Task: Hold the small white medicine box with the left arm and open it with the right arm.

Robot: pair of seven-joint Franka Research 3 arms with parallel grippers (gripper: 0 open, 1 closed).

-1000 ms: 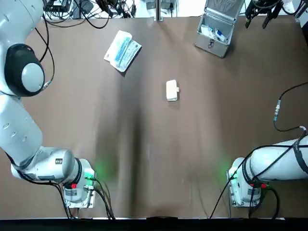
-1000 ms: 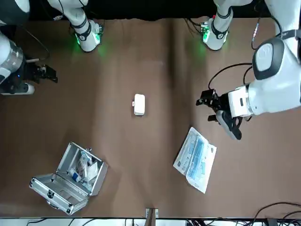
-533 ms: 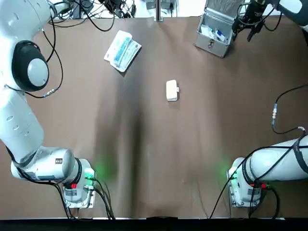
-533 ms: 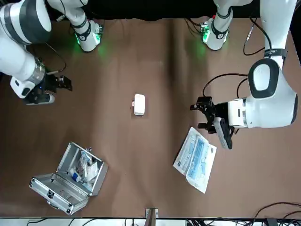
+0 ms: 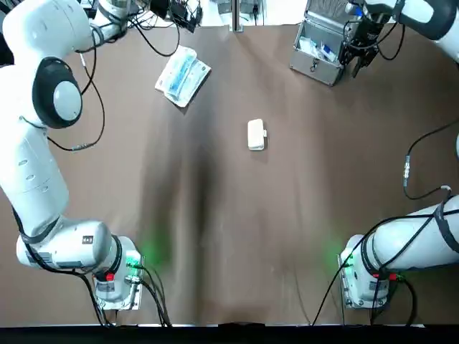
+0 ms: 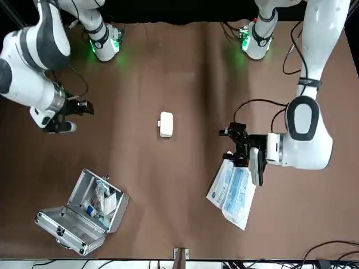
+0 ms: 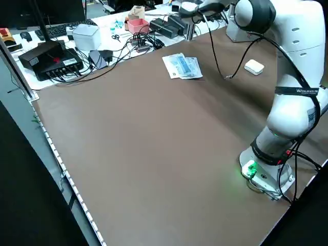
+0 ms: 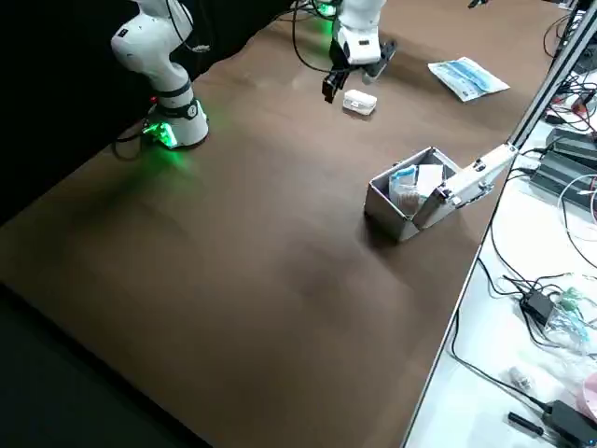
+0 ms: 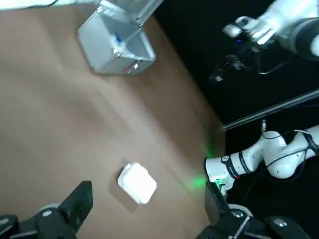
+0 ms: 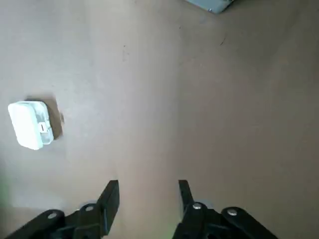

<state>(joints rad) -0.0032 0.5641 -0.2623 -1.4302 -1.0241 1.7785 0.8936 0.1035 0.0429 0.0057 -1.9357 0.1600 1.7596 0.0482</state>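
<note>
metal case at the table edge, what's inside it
The open metal case holds white and blue packets. Whatever lies beneath them is covered, and their labels are too small to read.

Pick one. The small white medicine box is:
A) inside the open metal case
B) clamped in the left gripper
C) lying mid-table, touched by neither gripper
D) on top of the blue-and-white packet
C: the small white medicine box lies by itself on the table, with the left gripper and the right gripper both open and clear of it.
</note>
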